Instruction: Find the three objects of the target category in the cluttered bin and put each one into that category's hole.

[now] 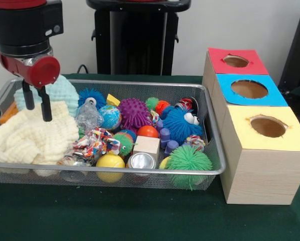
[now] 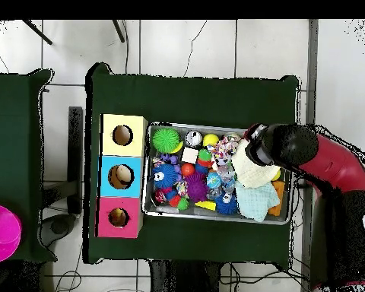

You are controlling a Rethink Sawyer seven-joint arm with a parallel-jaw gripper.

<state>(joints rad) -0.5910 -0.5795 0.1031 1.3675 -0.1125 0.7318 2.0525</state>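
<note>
Gripper (image 1: 36, 106) open, holding nothing, over the cream cloth in the bin (image 1: 216, 145).

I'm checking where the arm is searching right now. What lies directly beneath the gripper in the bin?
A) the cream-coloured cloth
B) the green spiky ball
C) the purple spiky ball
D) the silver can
A: in the front view the gripper hangs open over the cream-coloured cloth at one end of the bin.

arm (image 1: 24, 30) cut off at top, cream cloth (image 2: 254, 173) partly hidden beneath it
</note>
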